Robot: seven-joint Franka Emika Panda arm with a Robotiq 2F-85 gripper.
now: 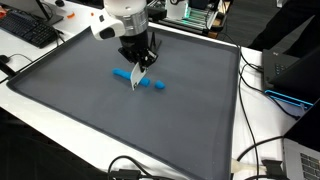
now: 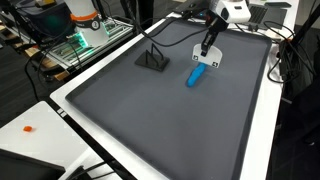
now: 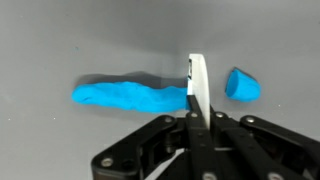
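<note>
The pincer (image 3: 197,120) is clamped tight on a thin white blade (image 3: 198,85). The blade stands edge-down over a long blue clay roll (image 3: 125,96), near a small blue piece (image 3: 242,86). The wrist view shows the blade across the roll, near its end, with the piece lying just apart. In an exterior view the piece (image 1: 158,86) lies beside the roll, toward the far side of a grey mat (image 1: 70,105). The mat's raised edges are well away on every side. Another exterior view shows a black stand (image 2: 153,60) on the mat, near the roll. A keyboard (image 1: 28,30) and cables (image 1: 262,150) lie off the mat.
</note>
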